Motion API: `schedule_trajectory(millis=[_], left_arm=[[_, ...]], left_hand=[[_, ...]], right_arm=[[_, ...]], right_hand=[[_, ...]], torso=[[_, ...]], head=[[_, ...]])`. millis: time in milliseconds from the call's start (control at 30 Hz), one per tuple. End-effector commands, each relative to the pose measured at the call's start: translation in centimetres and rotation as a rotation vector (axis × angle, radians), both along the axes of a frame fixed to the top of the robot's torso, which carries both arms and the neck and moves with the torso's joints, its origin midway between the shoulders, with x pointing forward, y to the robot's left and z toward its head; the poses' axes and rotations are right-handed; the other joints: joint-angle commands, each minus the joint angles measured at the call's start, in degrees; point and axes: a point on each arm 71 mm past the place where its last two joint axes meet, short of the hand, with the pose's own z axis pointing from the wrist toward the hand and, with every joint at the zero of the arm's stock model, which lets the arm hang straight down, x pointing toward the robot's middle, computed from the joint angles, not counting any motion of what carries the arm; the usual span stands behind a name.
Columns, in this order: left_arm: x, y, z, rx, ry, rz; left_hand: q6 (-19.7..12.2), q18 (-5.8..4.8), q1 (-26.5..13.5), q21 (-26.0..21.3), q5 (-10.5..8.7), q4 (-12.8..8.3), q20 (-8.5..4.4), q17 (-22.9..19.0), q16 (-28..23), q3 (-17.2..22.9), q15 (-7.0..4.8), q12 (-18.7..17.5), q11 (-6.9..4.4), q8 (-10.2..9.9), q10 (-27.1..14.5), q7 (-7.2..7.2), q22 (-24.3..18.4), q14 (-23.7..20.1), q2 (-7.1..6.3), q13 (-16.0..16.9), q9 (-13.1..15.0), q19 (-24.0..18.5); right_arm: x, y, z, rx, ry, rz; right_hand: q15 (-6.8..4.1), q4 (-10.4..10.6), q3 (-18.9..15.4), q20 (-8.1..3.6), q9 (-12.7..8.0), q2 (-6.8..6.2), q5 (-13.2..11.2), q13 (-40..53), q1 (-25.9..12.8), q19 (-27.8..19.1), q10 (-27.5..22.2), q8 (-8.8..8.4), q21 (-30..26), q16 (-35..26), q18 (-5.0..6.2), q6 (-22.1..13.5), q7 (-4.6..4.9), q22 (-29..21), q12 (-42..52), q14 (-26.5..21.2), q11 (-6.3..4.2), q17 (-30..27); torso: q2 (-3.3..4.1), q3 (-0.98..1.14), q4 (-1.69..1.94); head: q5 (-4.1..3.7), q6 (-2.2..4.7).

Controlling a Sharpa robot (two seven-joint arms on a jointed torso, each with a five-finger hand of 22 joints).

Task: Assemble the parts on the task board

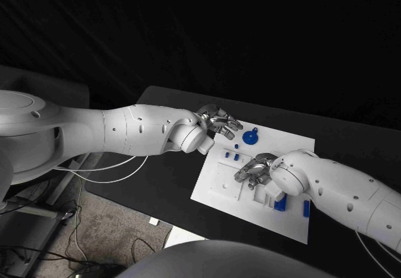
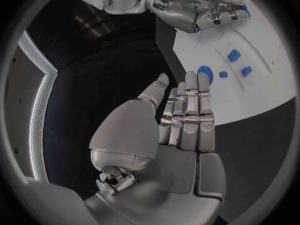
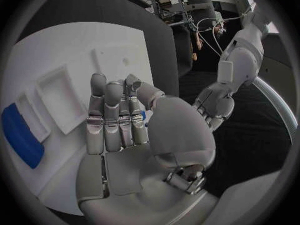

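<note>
Holding a small blue part [image 3: 143, 116] pinched between thumb and fingers of my right hand [image 1: 255, 169], above the middle of the task board [image 1: 287, 143]. Item: recessed white seats [image 3: 59, 96] just past my fingertips; judged target, so I lower squarely and release only once seated. Item: my left hand [image 1: 219, 124], fingers straight, holding nothing, at the board's far corner beside the round blue part [image 1: 250, 137]. Item: long blue pieces [image 1: 281, 202] lie behind my right wrist.

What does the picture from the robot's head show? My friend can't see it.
Two white robot arms reach over a white task board on a black table. The left hand hovers at the board's far edge near a round blue part; the right hand is over its middle.
</note>
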Motion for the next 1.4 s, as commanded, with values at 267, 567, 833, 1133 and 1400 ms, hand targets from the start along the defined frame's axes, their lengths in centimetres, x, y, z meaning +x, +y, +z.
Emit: schedule_trajectory(millis=[267,567,833,1133,1400], left_arm=[[0.04,-0.23,0.15,-0.008,-0.008,-0.006],[0.04,-0.25,0.14,-0.008,-0.008,-0.006],[0.04,-0.25,0.13,-0.008,-0.007,-0.007],[0.03,-0.24,0.12,-0.008,-0.006,-0.007],[0.03,-0.24,0.11,-0.007,-0.005,-0.007]], left_hand=[[-0.33,-0.70,0.01,0.32,0.32,0.06,-0.02,0.03,-0.22,0.29,0.30,-0.18,0.02,-0.04,-0.35,-0.08,-0.05,0.02,0.02,-0.05,-0.06,-0.47],[-0.33,-0.70,0.01,0.32,0.32,0.06,-0.02,0.03,-0.22,0.29,0.30,-0.18,0.02,-0.04,-0.35,-0.08,-0.05,0.02,0.02,-0.05,-0.06,-0.47],[-0.33,-0.70,0.01,0.32,0.32,0.06,-0.02,0.03,-0.22,0.29,0.30,-0.18,0.02,-0.04,-0.35,-0.08,-0.05,0.02,0.02,-0.05,-0.06,-0.47],[-0.33,-0.70,0.01,0.32,0.32,0.06,-0.02,0.03,-0.22,0.29,0.30,-0.18,0.02,-0.04,-0.35,-0.08,-0.05,0.02,0.02,-0.05,-0.06,-0.47],[-0.33,-0.70,0.01,0.32,0.32,0.06,-0.02,0.03,-0.22,0.29,0.30,-0.18,0.02,-0.04,-0.35,-0.08,-0.05,0.02,0.02,-0.05,-0.06,-0.47]], right_arm=[[0.14,-0.08,-0.17,-0.005,-0.015,0.007],[0.29,-0.29,-0.32,-0.022,-0.016,0.002],[0.41,-0.49,-0.54,-0.035,-0.019,-0.006],[0.29,-0.29,-0.57,-0.029,-0.016,0.005],[0.20,-0.09,-0.55,-0.026,-0.017,0.010]], right_hand=[[0.16,0.19,0.21,0.01,0.04,0.57,0.15,0.08,0.08,0.02,-0.44,0.28,-0.38,-0.24,0.67,-0.50,0.15,1.03,0.24,0.16,0.00,-0.09],[0.16,0.19,0.21,0.01,0.04,0.57,0.15,0.08,0.08,0.02,-0.44,0.28,-0.38,-0.24,0.67,-0.50,0.15,1.03,0.24,0.16,0.00,-0.09],[0.17,0.21,0.23,0.02,0.20,0.64,0.15,0.08,0.05,0.05,-0.45,0.29,-0.38,-0.17,0.67,-0.57,0.15,1.04,0.25,0.17,0.01,-0.10],[0.17,0.18,0.22,0.02,0.28,0.61,0.15,0.08,0.04,0.05,-0.46,0.28,-0.40,-0.15,0.68,-0.60,0.15,1.03,0.25,0.14,0.01,-0.11],[0.17,0.18,0.22,0.02,0.28,0.61,0.15,0.08,0.04,0.05,-0.46,0.28,-0.40,-0.15,0.68,-0.60,0.15,1.03,0.25,0.14,0.01,-0.11]], torso=[[-0.02,0.02,-0.07],[0.01,0.02,-0.05],[0.00,0.01,-0.06],[0.00,0.00,-0.06],[-0.01,-0.02,-0.08]], head=[[0.07,-0.05],[-0.03,-0.19],[0.06,-0.33],[0.05,-0.37],[0.09,-0.40]])
